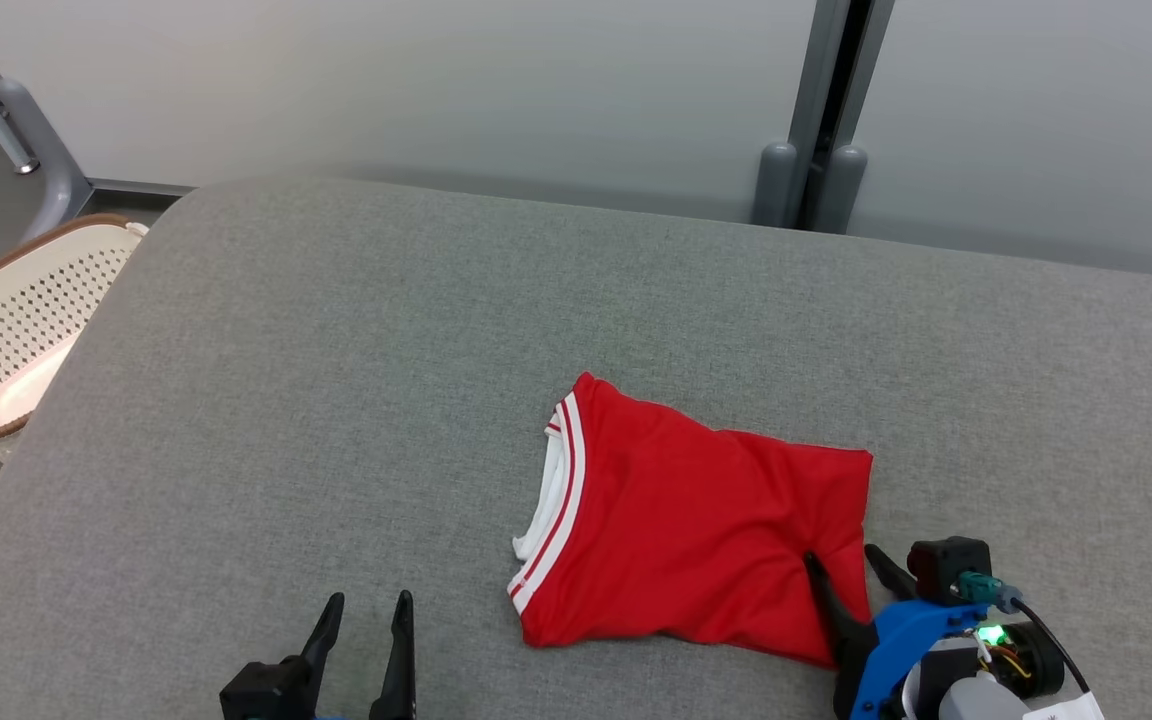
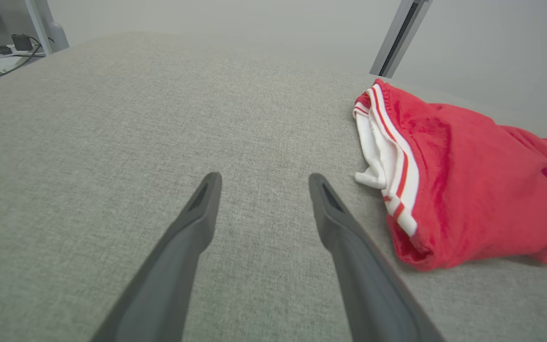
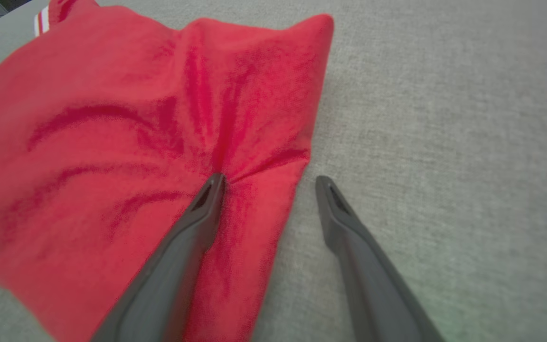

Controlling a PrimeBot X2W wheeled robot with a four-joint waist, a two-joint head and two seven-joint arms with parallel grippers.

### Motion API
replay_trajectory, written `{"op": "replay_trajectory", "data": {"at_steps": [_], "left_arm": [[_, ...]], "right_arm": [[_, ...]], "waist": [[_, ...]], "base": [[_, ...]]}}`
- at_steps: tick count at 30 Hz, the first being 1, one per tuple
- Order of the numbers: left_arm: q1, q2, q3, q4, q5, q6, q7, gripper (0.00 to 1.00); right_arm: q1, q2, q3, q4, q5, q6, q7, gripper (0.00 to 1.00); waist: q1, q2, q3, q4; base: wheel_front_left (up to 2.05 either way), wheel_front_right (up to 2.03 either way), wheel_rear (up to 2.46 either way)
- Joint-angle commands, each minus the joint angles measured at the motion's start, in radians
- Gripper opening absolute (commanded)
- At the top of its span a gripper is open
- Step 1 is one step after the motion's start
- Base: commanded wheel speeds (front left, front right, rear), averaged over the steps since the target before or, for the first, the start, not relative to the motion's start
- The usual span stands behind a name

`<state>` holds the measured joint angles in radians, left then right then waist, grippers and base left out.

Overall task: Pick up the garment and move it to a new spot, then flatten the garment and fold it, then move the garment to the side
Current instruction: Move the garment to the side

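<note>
1. One red garment (image 1: 696, 530) lies on the grey surface (image 1: 336, 380).
2. Left fingers (image 1: 324, 628) are wide apart, holding nothing.
3. Right fingers (image 1: 826, 595) are wide apart, one touching the garment.
4. White basket (image 1: 26, 320) sits beside the surface.

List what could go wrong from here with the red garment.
1. The right gripper stands open astride the red garment's edge, one finger denting the cloth; closing may pinch only the top layer and bunch it.
2. The left gripper is open over bare grey surface, off the cloth; a one-sided pull could undo the fold.
</note>
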<state>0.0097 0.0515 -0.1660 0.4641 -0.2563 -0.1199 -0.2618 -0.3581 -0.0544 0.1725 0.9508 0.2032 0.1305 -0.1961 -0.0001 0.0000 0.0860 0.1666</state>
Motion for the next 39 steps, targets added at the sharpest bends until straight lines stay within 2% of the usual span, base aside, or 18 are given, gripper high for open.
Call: {"op": "replay_trajectory", "data": {"at_steps": [1,2,3,4,8,11,16,22,29,34,39], "left_arm": [[-0.010,-0.001,0.003,0.000,-0.002,-0.004,-0.004,1.00],[-0.010,-0.001,0.004,-0.001,-0.003,-0.003,-0.004,1.00],[-0.011,-0.001,0.006,-0.001,-0.003,-0.004,-0.004,1.00],[-0.010,-0.001,0.009,-0.002,-0.003,-0.004,-0.004,1.00],[0.004,-0.001,0.023,-0.005,0.008,-0.004,-0.004,1.00],[0.012,-0.001,0.033,-0.011,0.012,-0.004,-0.004,1.00],[0.018,-0.001,0.038,-0.016,0.015,-0.008,-0.004,1.00],[-0.013,-0.001,0.006,-0.024,0.001,-0.011,-0.004,1.00],[-0.037,0.000,-0.048,-0.032,-0.033,-0.012,-0.004,1.00],[-0.045,0.000,-0.061,-0.033,-0.028,-0.012,-0.004,1.00],[-0.054,0.000,-0.069,-0.027,-0.024,-0.012,-0.004,1.00]], "right_arm": [[0.024,0.009,0.028,0.041,0.018,0.001,0.024,1.00],[0.027,0.012,0.052,0.060,0.032,0.002,0.023,0.48],[0.027,0.013,0.070,0.074,0.044,0.002,0.022,0.14],[0.026,0.015,0.082,0.084,0.051,0.003,0.013,0.00],[-0.006,0.002,0.068,0.112,0.040,-0.001,-0.033,0.00],[-0.022,-0.009,0.033,0.117,0.038,-0.004,-0.055,0.00],[-0.002,-0.011,-0.013,0.095,0.013,-0.006,-0.062,0.00],[0.071,-0.007,-0.107,0.051,-0.070,-0.005,-0.059,0.00],[0.114,-0.005,-0.163,0.024,-0.111,-0.005,-0.059,0.00],[0.124,-0.003,-0.179,0.004,-0.108,-0.005,-0.060,0.00],[0.108,-0.002,-0.189,-0.017,-0.105,-0.003,-0.063,0.00]], "waist": [[0.0001,0.0000,0.006,0.008],[0.0001,0.0000,0.007,0.010],[0.0001,0.0000,0.008,0.010],[0.0001,0.0000,0.008,0.008],[0.0001,0.0000,0.002,-0.023],[0.0001,0.0000,-0.008,-0.075],[0.0001,0.0000,-0.020,-0.207],[0.0001,0.0000,-0.016,-0.361],[0.0001,0.0000,0.004,-0.500],[0.0001,0.0000,0.020,-0.554],[0.0001,0.0000,0.034,-0.564]], "base": [[0.00,0.00,0.00],[0.00,0.00,0.00],[0.00,0.00,0.00],[0.00,0.00,0.00],[0.00,0.00,0.00],[0.00,0.00,0.00],[0.00,0.00,0.00],[0.00,0.00,0.00],[0.00,0.00,0.00],[0.00,0.00,0.00],[0.00,0.00,0.00]]}}
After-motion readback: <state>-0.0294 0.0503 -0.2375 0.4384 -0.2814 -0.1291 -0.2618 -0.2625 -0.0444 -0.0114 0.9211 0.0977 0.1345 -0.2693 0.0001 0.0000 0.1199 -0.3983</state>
